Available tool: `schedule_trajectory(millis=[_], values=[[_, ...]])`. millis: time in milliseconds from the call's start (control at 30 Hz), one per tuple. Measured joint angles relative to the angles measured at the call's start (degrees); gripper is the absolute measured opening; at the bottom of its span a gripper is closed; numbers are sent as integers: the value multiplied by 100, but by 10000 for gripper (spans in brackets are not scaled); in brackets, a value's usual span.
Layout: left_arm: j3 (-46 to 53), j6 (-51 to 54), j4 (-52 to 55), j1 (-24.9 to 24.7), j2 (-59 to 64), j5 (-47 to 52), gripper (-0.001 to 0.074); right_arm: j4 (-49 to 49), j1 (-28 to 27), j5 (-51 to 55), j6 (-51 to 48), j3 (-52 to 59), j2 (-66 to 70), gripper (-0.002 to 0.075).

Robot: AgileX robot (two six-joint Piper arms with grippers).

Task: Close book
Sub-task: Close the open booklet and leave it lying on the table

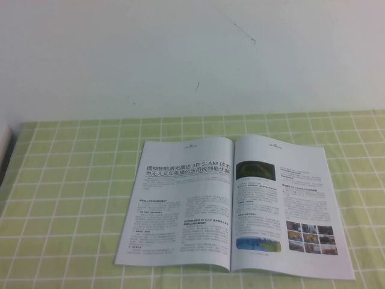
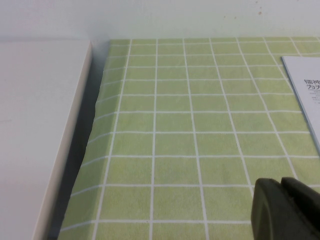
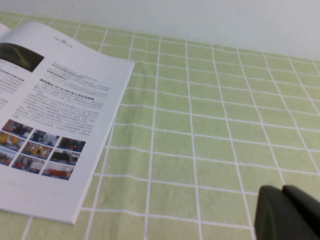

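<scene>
An open magazine-like book lies flat on the green checked tablecloth, its printed pages facing up and its spine running front to back. Neither arm shows in the high view. The left wrist view catches only the book's left page corner, far from my left gripper, whose dark fingers are pressed together and hold nothing. The book's right page fills one side of the right wrist view; my right gripper hovers over bare cloth well clear of it, fingers together and empty.
A white wall rises behind the table's far edge. A white board or panel lies off the cloth's left edge, also glimpsed as a pale strip in the high view.
</scene>
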Motion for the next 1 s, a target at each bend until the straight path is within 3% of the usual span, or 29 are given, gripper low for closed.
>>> schedule_trajectory(millis=[1000], values=[[0, 11, 123, 0, 0, 0, -4, -103, 0, 0, -10, 0, 0, -4]])
